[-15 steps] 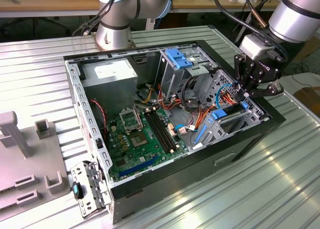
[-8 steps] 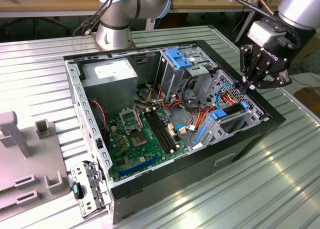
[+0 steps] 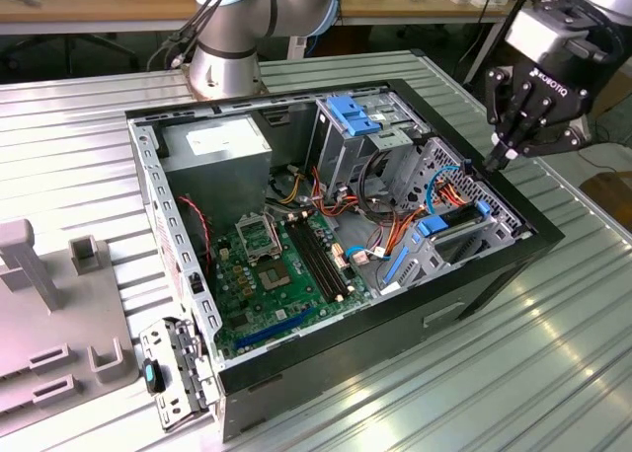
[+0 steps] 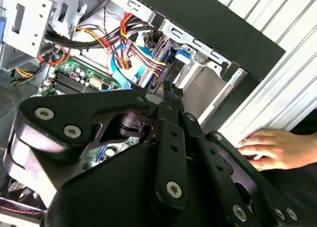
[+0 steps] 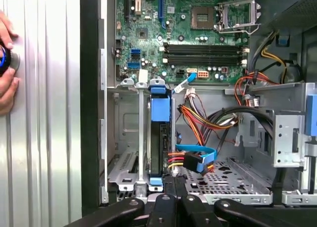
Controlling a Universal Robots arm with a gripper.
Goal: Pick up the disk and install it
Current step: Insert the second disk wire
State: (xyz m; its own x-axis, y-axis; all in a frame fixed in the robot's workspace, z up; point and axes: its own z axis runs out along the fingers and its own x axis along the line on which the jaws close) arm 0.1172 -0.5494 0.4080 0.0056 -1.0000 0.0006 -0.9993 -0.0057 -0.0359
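The disk (image 5: 159, 138) sits edge-up in the drive bay of the open computer case (image 3: 513, 237), at the case's front edge on the exterior view's right. Its blue rail (image 3: 452, 221) runs along that edge, with a blue tab (image 5: 160, 108) at the far end, so its long axis points straight away from the hand (image 5: 174, 183). The hand hangs directly above the disk's near end; in the exterior view it (image 3: 502, 159) hovers just over the bay, fingertips drawn close together and gripping nothing. A person's hand (image 4: 270, 147) rests on the ribbed surface (image 3: 553, 343) beside the case.
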